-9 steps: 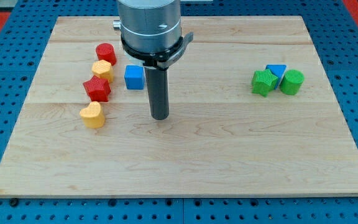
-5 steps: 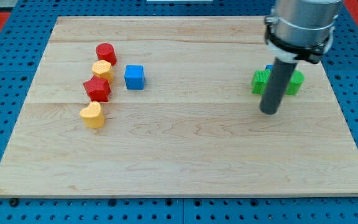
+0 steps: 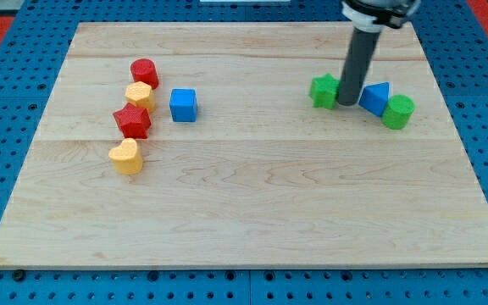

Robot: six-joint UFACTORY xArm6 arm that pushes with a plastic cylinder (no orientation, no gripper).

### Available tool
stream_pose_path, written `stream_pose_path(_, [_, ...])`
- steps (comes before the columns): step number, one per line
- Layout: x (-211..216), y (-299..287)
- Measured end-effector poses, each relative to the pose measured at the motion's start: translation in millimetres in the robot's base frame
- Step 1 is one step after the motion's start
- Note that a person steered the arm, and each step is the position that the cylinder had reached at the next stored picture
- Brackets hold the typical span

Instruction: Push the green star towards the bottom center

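The green star [image 3: 323, 91] lies on the wooden board [image 3: 244, 203] at the upper right. My tip [image 3: 348, 103] stands right beside it on its right side, touching or nearly so. A blue triangular block [image 3: 376, 98] sits just right of my tip, and a green cylinder [image 3: 397, 112] lies right of that. The rod rises to the arm's head at the view's top edge.
On the left stand a red cylinder [image 3: 144, 72], a yellow block [image 3: 140, 93], a red star [image 3: 131, 121], a yellow heart [image 3: 126, 157] and a blue cube [image 3: 183, 105].
My tip swept from the board's left-middle to the right, then up between the green star and the blue triangle. The green star has shifted left and up, away from its neighbours.
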State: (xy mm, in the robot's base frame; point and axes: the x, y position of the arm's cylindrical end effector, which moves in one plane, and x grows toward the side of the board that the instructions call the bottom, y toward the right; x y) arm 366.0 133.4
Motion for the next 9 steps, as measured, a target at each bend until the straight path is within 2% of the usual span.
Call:
stream_pose_path(3, [-81, -27])
stream_pose_path(5, [-74, -71])
stream_pose_path(9, [-30, -38])
